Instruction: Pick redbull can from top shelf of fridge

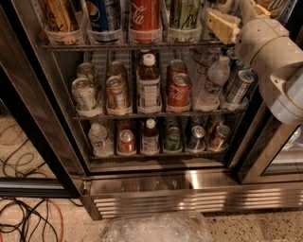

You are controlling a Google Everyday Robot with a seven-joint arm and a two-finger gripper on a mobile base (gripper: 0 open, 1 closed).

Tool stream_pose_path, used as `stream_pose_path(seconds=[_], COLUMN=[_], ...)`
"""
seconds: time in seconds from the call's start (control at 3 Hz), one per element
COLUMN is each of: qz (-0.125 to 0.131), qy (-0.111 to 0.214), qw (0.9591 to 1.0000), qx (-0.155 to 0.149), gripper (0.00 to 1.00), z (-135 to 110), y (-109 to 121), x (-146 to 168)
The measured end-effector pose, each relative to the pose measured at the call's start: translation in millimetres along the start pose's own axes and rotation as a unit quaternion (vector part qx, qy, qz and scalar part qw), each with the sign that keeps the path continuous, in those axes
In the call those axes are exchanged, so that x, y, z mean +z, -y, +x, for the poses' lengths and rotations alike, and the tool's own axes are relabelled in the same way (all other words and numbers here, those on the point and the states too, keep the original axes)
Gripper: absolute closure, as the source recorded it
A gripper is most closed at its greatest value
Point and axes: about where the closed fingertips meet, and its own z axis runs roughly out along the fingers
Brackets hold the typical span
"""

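Note:
The fridge (189,186) stands open in front of me. Its top shelf (118,47) runs across the top of the view and holds a yellow can, a Pepsi can (105,14), a Coca-Cola can (144,16) and a green-and-white can (184,14) in white cups. My gripper (221,24), cream-coloured on a white arm (265,45), is at the right end of the top shelf, in the lane right of the green-and-white can. No redbull can shows on the top shelf; that lane is hidden behind the gripper.
The middle shelf holds cans, bottles and a slim silver-blue can (239,85) at its right end. The bottom shelf holds more cans and bottles. A black door frame (33,127) stands at the left, cables (28,217) lie on the floor, and clear plastic (156,229) is at the bottom.

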Motion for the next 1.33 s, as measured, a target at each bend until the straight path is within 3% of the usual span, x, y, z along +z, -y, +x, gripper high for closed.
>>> stream_pose_path(seconds=[0.67,1.33], qz=[-0.002,-0.006], qy=[0.0,0.001], qw=[1.0,1.0], qx=[0.003,0.007], gripper=[0.32,0.74], z=[-0.3,-1.2], y=[-1.8,-3.1], x=[3.3,5.8])
